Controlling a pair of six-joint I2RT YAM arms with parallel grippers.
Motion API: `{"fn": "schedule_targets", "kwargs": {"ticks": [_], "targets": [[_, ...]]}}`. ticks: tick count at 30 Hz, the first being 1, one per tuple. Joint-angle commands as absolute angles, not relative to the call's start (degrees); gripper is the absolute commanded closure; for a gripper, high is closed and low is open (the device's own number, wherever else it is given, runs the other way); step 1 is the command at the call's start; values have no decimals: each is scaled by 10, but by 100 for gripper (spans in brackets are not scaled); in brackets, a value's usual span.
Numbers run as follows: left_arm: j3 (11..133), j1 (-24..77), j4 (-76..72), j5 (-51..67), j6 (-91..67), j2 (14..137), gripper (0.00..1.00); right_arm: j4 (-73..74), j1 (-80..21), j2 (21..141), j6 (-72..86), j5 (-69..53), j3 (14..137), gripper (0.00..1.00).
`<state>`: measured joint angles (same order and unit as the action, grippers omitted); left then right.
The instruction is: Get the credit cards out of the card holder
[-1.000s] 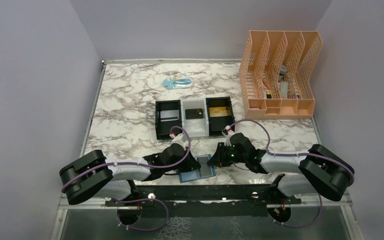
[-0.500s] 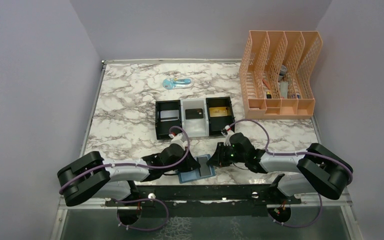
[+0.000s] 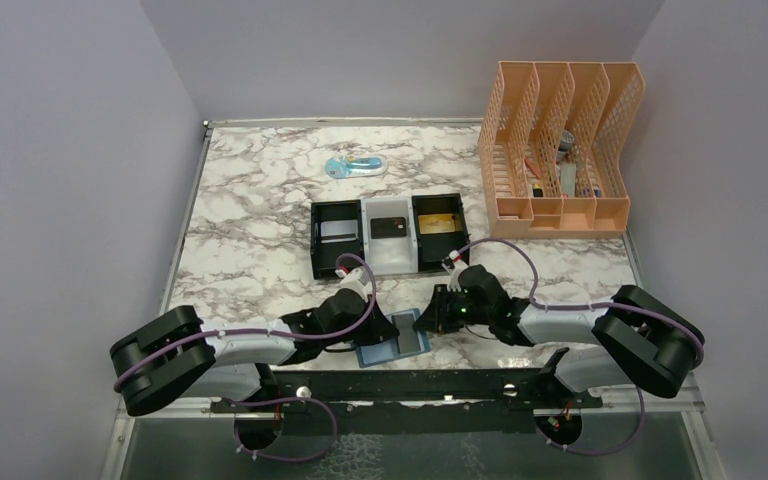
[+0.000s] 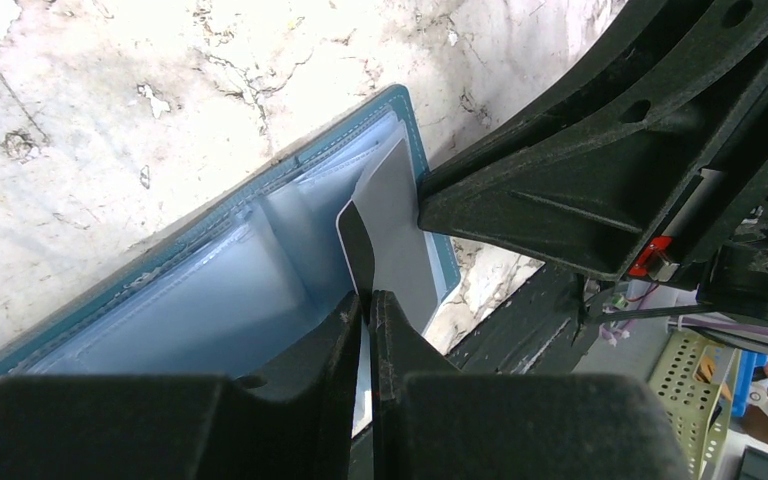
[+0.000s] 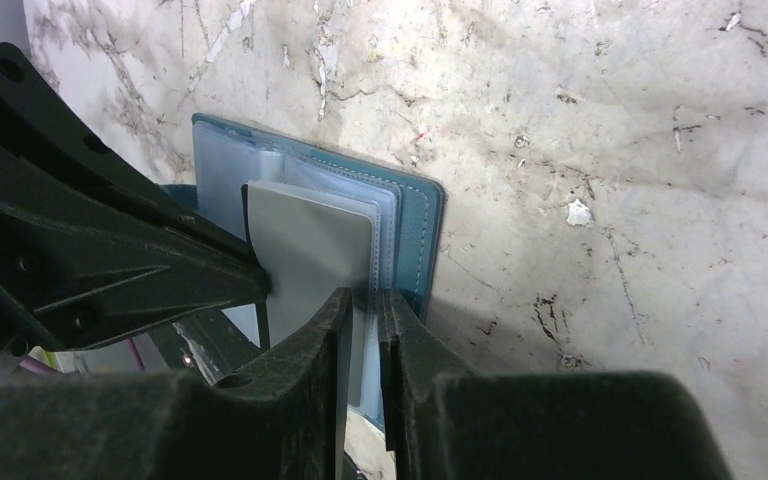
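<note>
The teal-blue card holder (image 3: 375, 352) lies open at the table's near edge, between both grippers. Its pale blue sleeves show in the left wrist view (image 4: 210, 300) and the right wrist view (image 5: 422, 230). My left gripper (image 3: 392, 330) (image 4: 368, 298) is shut on the corner of a grey card (image 4: 400, 250) that sticks partly out of a sleeve. The card also shows in the right wrist view (image 5: 310, 250). My right gripper (image 3: 435, 318) (image 5: 365, 300) is shut on the holder's right edge, with only the sleeves' edge between the jaws.
A black-and-white three-compartment tray (image 3: 388, 262) with a card in each compartment stands just behind the grippers. A peach file organiser (image 3: 558, 210) is at the back right. A small blue object (image 3: 353, 166) lies at the back. The black base rail (image 3: 410, 385) runs just below the holder.
The left arm's elbow has drifted slightly left and the grey card has shifted a little with it. The right arm and the holder stay almost still.
</note>
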<state>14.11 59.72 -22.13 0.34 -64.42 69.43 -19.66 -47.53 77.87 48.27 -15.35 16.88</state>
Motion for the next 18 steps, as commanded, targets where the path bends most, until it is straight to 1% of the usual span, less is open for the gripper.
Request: {"fn": "schedule_targets", "kwargs": {"ticks": [1, 4, 8, 10, 12, 14, 18], "targets": [[141, 601, -210, -14, -645, 681, 87, -119, -479, 807, 467, -127, 155, 83], [143, 600, -192, -22, -642, 672, 85, -118, -479, 808, 467, -126, 156, 83], [145, 600, -187, -22, -638, 662, 80, -119, -478, 810, 467, -128, 159, 83], [148, 600, -194, -13, -638, 665, 80, -120, -479, 812, 465, -129, 160, 83], [150, 601, -207, -1, -638, 673, 81, -122, -478, 814, 467, -131, 160, 83], [153, 601, -208, 3, -639, 679, 86, -127, -478, 816, 470, -132, 158, 83], [143, 600, -207, -9, -648, 670, 90, -124, -478, 819, 473, -128, 156, 83]]}}
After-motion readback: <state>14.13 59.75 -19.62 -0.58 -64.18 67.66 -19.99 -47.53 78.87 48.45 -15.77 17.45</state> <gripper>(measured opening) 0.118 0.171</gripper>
